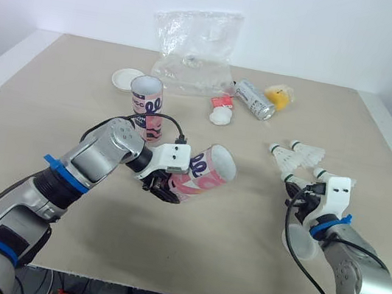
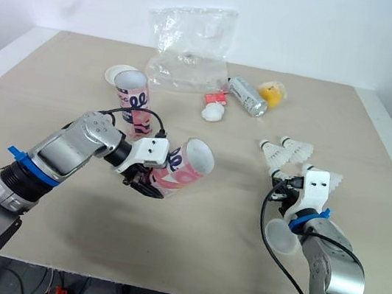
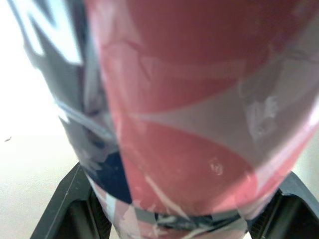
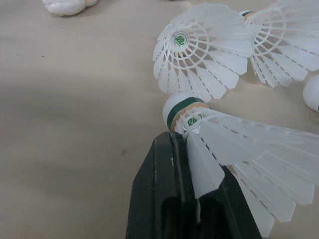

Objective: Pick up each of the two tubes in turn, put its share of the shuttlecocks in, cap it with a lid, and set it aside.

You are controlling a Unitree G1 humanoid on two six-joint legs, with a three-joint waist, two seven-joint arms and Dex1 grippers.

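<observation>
Left gripper [image 1: 162, 186] clamps the tilted tube [image 1: 205, 172] mid-frame, right gripper [image 4: 185, 142] pinches a shuttlecock [image 4: 234, 147] lower right, so best feed it cork-first, square to the mouth.

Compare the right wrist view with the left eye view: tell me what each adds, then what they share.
Right wrist view: black fingers pinching a shuttlecock by its skirt, green band on its cork. Left eye view: left gripper holding a tilted pink tube, a second tube upright, a white lid. Shared: right gripper, loose shuttlecocks, table.
</observation>
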